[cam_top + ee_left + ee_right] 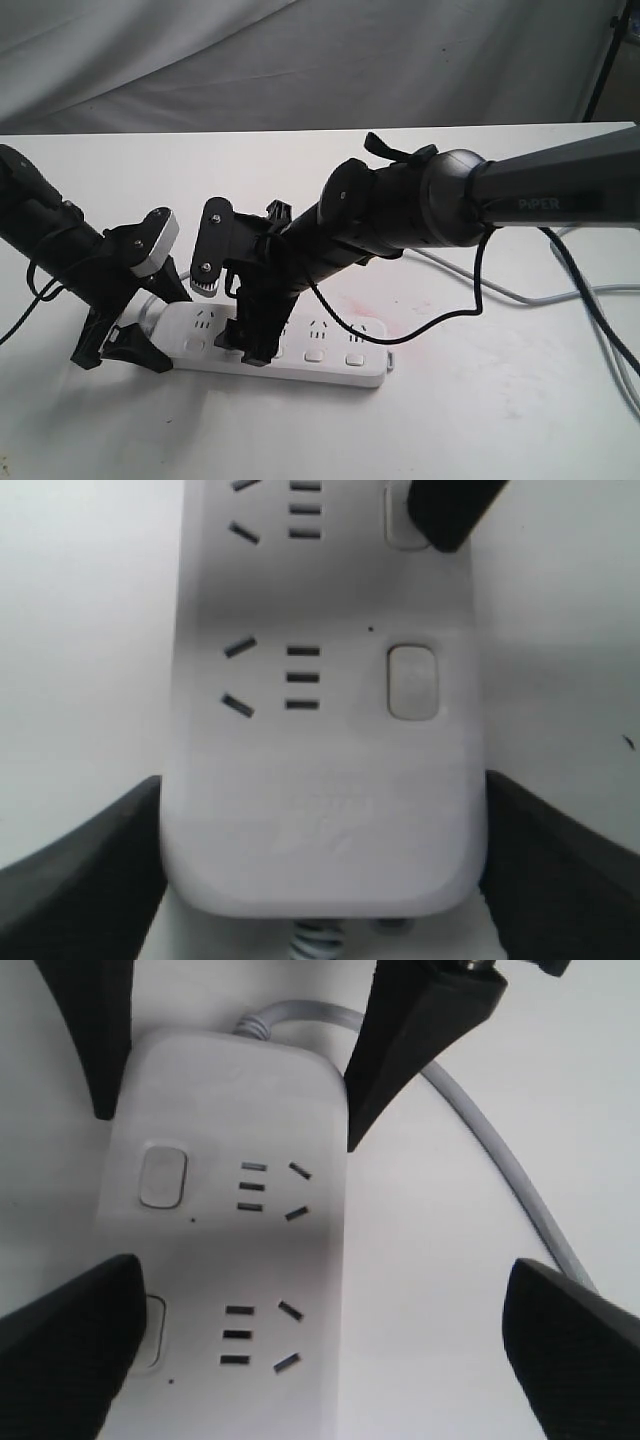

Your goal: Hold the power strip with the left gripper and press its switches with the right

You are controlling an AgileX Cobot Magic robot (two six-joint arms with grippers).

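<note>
The white power strip (330,345) lies flat on the table, its cord end to the left. My left gripper (150,325) is shut on that end; in the left wrist view both black fingers (90,870) press the sides of the power strip (320,780). My right gripper (232,315) is open wide above the strip. One of its fingertips (70,1340) hovers over the second switch (152,1332), the other hangs over bare table. The first switch (163,1175) (412,682) is uncovered. The grey cord (480,1130) curves away from the end.
The white table (480,420) runs out to the right and front. A grey cable (520,292) and black arm cables (590,320) trail across the table's right side. A faint pink stain (400,315) marks the table beside the strip. Grey cloth hangs behind.
</note>
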